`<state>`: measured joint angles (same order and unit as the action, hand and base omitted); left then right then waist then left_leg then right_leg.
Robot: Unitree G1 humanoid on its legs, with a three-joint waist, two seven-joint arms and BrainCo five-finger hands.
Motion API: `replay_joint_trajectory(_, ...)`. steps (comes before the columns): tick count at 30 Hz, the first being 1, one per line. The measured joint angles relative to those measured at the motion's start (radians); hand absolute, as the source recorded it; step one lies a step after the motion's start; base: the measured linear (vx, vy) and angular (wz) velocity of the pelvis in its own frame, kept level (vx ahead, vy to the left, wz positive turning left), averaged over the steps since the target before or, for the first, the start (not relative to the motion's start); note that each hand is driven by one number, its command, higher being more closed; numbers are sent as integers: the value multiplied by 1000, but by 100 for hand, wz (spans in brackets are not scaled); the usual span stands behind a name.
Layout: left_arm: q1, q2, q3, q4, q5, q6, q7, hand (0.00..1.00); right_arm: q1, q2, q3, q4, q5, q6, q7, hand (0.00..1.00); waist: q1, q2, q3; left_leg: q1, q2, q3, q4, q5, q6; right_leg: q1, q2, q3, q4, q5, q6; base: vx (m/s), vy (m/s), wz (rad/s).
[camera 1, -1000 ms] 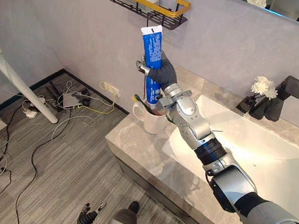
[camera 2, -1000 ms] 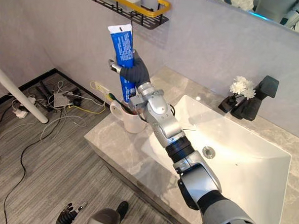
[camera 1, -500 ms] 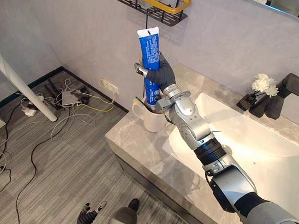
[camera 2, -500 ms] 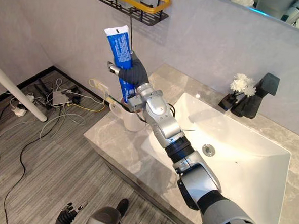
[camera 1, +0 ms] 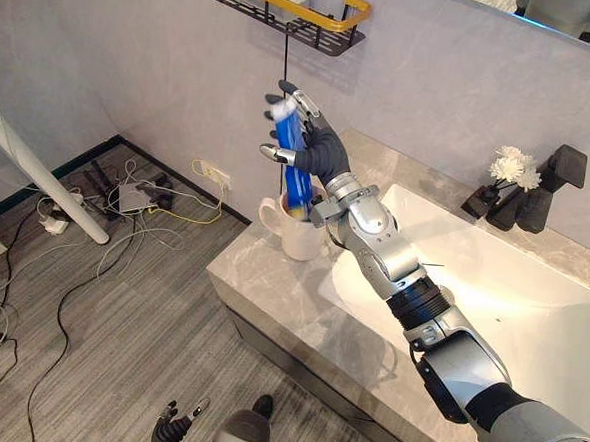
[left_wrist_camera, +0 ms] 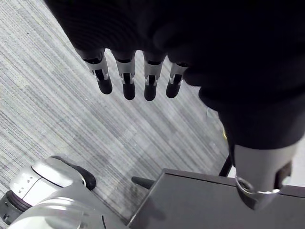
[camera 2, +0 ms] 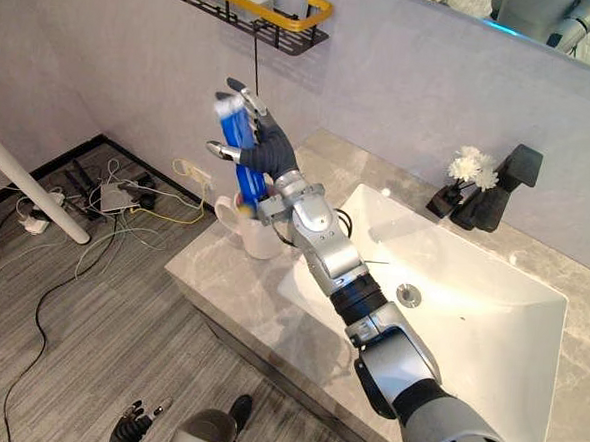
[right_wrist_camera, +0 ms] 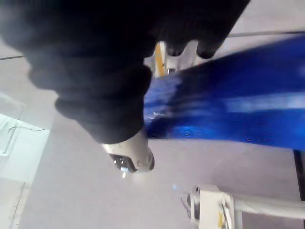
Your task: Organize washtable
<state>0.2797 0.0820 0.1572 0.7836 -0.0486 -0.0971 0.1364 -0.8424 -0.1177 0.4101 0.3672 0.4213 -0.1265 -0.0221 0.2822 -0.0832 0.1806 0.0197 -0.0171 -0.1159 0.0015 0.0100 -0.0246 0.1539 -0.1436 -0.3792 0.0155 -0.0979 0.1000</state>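
The right hand's fingers (camera 1: 304,105) are spread straight, gripping nothing. The blue toothpaste tube (camera 1: 289,166) stands upright before the right hand (camera 1: 321,153), between thumb and fingers, its lower end inside the white mug (camera 1: 299,237) on the marble counter (camera 1: 271,280). The left hand (left_wrist_camera: 143,28) hangs with fingers straight over the floor (left_wrist_camera: 71,119)

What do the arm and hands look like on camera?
The right arm has silver-grey rounded segments and a black ribbed band midway. The right hand has a dark ribbed cover and silver fingers with dark tips. The left hand has the same.
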Motion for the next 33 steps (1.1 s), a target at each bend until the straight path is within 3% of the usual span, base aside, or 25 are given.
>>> replay_joint_trajectory(13,14,4,0,4,2,2,0,0,96,-44,-15,-82,-19,0,4,0,-36,-3,-12,14,1,5,-1,0,0,11,0,9,0,0,0,0,0,0)
replay_joint_trajectory(18,16,6,0,17,3,4,-1,0,107,-108,-38,-163,-41,-1,5,0,-51,-2,-23,23,2,15,-3,0,0,15,0,21,0,0,0,-7,7,-6)
replay_joint_trajectory(25,28,10,0,33,5,4,-1,0,107,-256,-100,-309,-72,-22,7,0,-83,-4,-48,31,4,28,-9,0,0,13,0,33,-1,1,1,-10,4,-4)
replay_joint_trajectory(28,44,12,1,33,23,3,-1,0,106,-361,-114,-404,-79,-39,14,0,-103,-8,-77,32,9,45,-23,0,0,-2,2,52,-2,3,0,15,5,-19)
replay_joint_trajectory(31,51,12,1,34,24,3,-2,0,107,-487,-196,-482,-81,-73,29,0,-129,-7,-81,40,11,58,-32,0,0,-3,3,62,-4,3,0,9,3,-14)
replay_joint_trajectory(33,53,13,2,46,36,2,-3,0,123,-557,-316,-531,-87,-104,28,0,-149,-5,-88,47,13,71,-42,0,0,-7,4,79,-8,4,0,7,5,-16)
